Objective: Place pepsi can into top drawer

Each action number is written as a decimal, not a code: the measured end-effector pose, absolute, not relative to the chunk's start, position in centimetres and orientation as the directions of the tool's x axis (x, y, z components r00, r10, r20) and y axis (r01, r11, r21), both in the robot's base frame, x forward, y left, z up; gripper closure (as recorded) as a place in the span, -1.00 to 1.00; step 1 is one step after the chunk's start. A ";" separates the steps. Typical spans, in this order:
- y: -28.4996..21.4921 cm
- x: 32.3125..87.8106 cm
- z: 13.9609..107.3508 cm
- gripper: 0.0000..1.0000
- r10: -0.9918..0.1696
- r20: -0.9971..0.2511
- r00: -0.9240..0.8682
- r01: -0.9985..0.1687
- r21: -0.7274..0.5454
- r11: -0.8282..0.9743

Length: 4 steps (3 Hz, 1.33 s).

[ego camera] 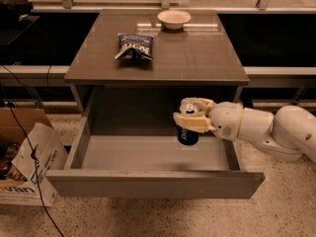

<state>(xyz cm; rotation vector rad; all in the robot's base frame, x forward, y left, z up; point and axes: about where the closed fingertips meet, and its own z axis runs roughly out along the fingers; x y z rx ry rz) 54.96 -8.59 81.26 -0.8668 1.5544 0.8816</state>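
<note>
Gripping the pepsi can by its top, the hand hangs inside the open top drawer, twd its back-right corner. Can sits low; touching the drawer floor or not, can't tell. Left: release, withdraw.

Dim, warm overhead light. Glare streaks on the cabinet top behind the top drawer, beside the bowl. Heavy shadow at the drawer's back. The gripper, over the drawer's right side and clamped on the pepsi can, is brightly lit. The can throws a soft shadow on the drawer floor. The whole frame is slightly soft.
</note>
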 end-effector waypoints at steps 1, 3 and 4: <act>-7.8 55.3 78.5 1.00 -0.124 -0.985 -0.119 -0.897 0.054 0.438; -6.2 57.1 73.6 1.00 -0.146 -0.983 -0.110 -0.919 0.045 0.391; -5.2 58.1 71.2 0.62 -0.154 -0.980 -0.123 -0.928 0.059 0.368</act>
